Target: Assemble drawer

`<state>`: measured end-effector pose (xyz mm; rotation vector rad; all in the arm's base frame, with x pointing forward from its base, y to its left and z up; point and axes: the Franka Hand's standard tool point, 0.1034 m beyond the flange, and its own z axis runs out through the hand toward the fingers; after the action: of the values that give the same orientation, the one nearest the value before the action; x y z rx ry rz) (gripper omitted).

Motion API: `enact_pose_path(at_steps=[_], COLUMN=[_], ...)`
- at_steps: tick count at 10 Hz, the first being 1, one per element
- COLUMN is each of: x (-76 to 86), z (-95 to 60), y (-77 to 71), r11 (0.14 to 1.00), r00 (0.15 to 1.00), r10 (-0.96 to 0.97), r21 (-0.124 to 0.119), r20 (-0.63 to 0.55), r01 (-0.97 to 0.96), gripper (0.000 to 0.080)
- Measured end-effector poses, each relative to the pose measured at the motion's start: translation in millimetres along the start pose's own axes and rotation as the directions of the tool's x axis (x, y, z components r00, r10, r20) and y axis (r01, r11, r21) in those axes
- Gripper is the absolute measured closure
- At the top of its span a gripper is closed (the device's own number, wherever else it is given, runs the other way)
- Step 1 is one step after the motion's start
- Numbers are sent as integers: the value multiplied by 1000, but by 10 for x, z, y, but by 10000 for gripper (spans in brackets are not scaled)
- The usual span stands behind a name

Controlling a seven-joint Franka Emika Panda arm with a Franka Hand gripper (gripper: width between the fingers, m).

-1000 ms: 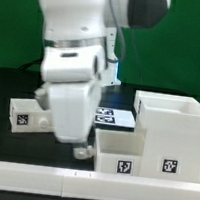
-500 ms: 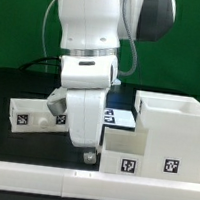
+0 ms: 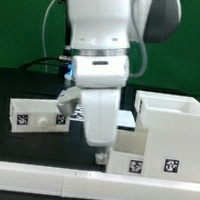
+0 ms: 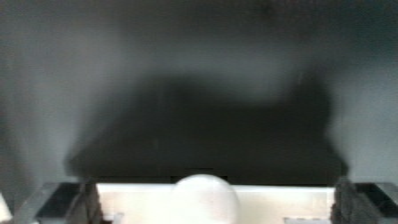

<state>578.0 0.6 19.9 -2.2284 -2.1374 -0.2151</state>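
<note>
The drawer's large white casing [image 3: 172, 124] stands at the exterior view's right, with a tag on its front. One knobbed tray [image 3: 132, 152] lies against the casing's left side. My gripper [image 3: 102, 157] points down at that tray's left end, low over the table. In the wrist view the tray's white front [image 4: 267, 200] and its round knob [image 4: 205, 190] sit between my spread fingers [image 4: 71, 200], which are open and straddle the knob. The second tray [image 3: 34, 113] lies apart at the exterior view's left, tag facing forward.
The marker board [image 3: 126, 118] lies flat behind the arm, mostly hidden by it. A white rail [image 3: 39, 172] runs along the table's front edge. The table top [image 3: 12, 143] is black.
The arm has moved toward the exterior view's right. The tray by the casing has slid a little to the right with it, closer to the casing.
</note>
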Motion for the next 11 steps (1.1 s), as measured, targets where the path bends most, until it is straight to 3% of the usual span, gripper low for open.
enact_pose_path(at_steps=[2,3,5,9,11], x=[169,159,299,283,172], z=[34,70,38,28,-3], y=[-28,-84,-39,4,13], r11=[1000,1000,999,999,1000], r00=[1000,1000,999,999,999], r10=[-20,-18,-33,-31,-20], r21=[4,12,4,5,9], r20=[0,0,1,42,46], r01=[20,18,33,31,19], gripper=[151,151,151,151,151])
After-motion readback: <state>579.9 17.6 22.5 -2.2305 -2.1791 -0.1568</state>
